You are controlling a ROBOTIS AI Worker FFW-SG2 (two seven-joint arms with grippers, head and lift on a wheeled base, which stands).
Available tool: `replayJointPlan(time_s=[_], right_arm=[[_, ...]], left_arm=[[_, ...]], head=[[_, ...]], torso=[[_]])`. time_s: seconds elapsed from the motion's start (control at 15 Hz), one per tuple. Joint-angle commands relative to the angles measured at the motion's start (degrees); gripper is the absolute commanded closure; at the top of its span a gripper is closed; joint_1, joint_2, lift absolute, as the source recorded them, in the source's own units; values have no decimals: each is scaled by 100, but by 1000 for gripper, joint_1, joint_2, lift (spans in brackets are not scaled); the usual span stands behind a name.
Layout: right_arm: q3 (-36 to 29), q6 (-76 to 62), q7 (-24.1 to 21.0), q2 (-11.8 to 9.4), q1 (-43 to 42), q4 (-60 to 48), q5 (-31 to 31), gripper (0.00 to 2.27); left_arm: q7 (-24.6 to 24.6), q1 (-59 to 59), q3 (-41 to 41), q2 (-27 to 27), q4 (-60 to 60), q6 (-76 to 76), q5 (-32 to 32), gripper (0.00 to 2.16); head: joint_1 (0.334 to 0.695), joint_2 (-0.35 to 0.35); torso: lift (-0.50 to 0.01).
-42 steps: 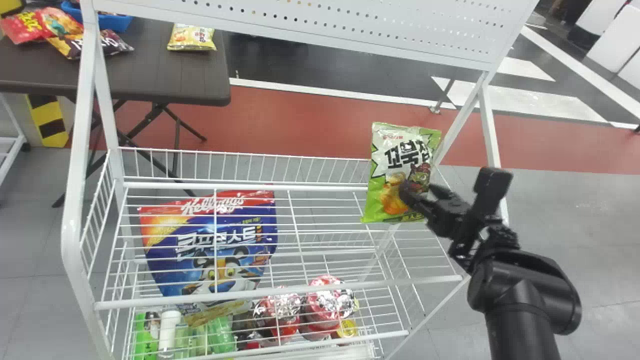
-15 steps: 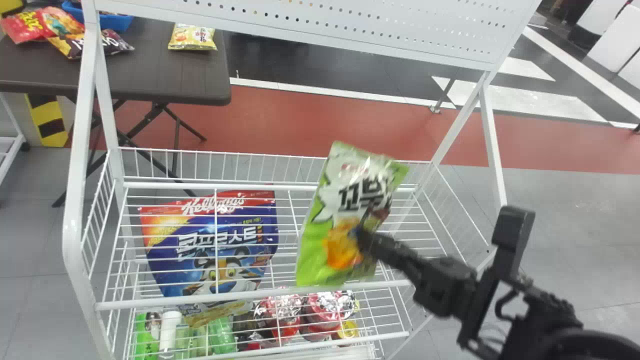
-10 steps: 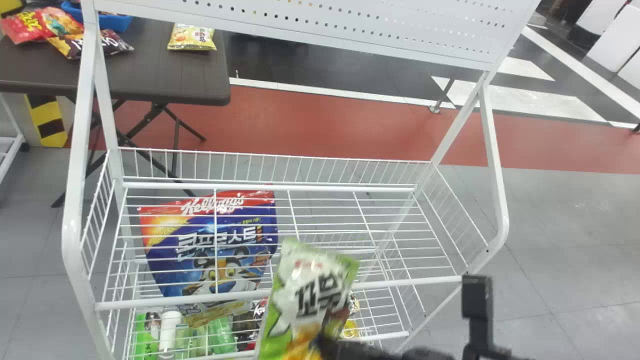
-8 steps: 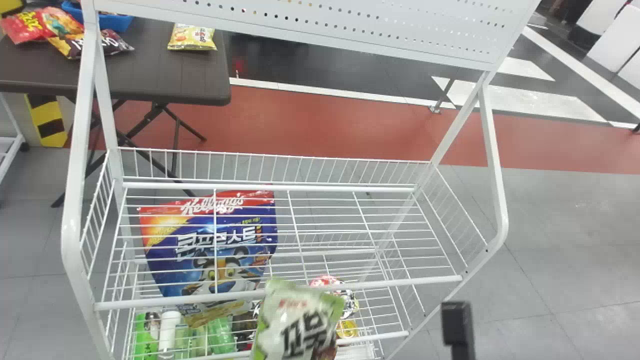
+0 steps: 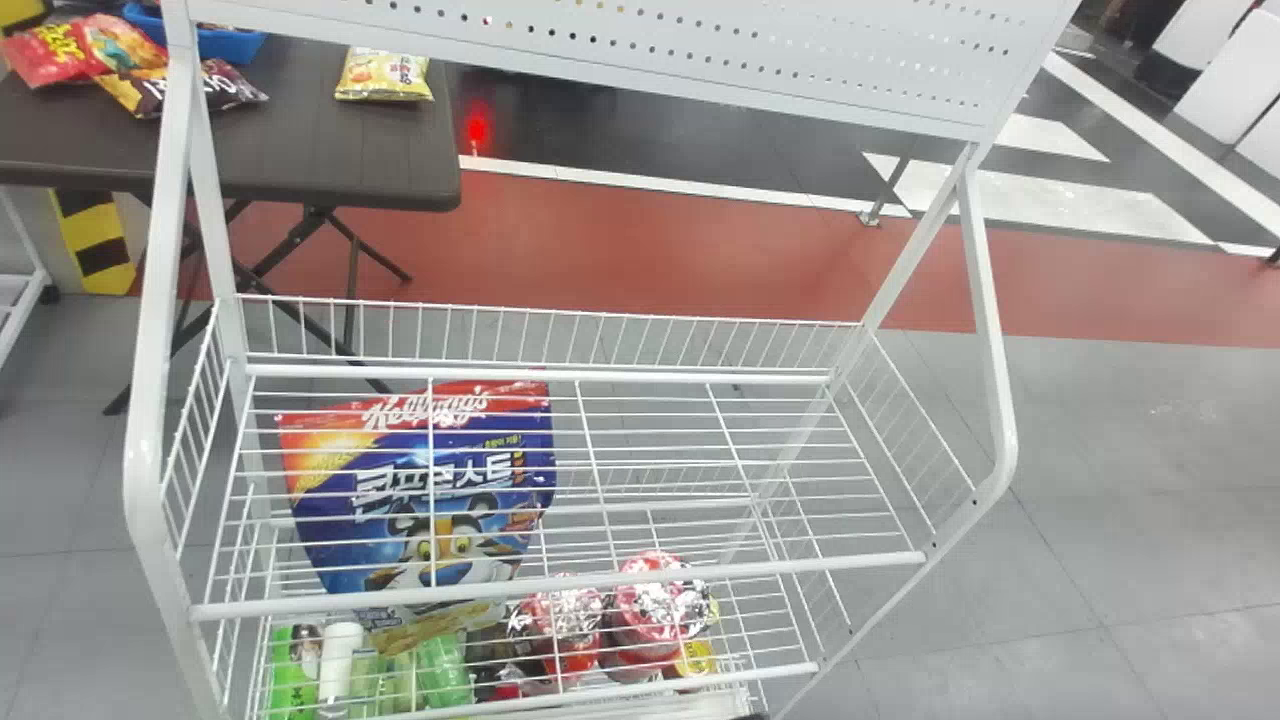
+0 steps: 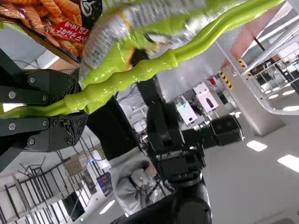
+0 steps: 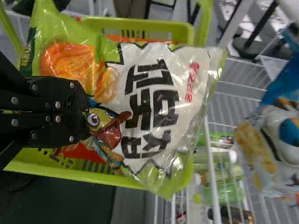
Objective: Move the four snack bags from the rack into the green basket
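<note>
Bright, fairly even across grey floor (image 5: 1130, 480) in head view; glowing red at one spot on dark floor (image 5: 640, 110). Lit from ceiling lamps (image 6: 256, 145), glaring white in left wrist view. Glinting off snack bag (image 7: 187, 112) in right.

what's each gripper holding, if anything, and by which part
The right gripper holds a green-and-white snack bag near its printed character; the left gripper holds the green basket by its handle.

left claw (image 6: 78, 106) clamped, right claw (image 7: 86, 113) pinched together
</note>
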Motion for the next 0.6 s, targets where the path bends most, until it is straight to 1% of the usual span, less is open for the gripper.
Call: replayJointPlan(time_s=[0.0, 0.13, 0.27, 0.4, 0.47, 0.53], right_arm=[[567, -107, -19, -70, -166, 355, 247, 2192], [1068, -670, -63, -79, -359, 751, 573, 2192], [1578, -793, -362, -105, -711, 1269, 1082, 2196], [1622, -1162, -678, -140, -772, 1462, 1161, 2189], [1578, -1197, -837, -140, -763, 1445, 1161, 2047], [1490, -1215, -845, -158, -702, 1348, 1144, 1656]], left_arm=[[20, 0, -23, 0, 0, 0, -6, 1993], [20, 0, -31, 0, 0, 0, -6, 1993], [20, 0, -23, 0, 0, 0, -6, 1993], [11, 9, 21, 0, 17, -17, 21, 1993], [2, 9, 56, 0, 17, -35, 29, 1993], [2, 9, 56, 9, 17, -35, 29, 1993]], head=[[695, -350], [695, -350], [695, -350], [695, -350], [695, -350], [695, -350]], torso=[[0], [0], [0], [0], [0], [0]])
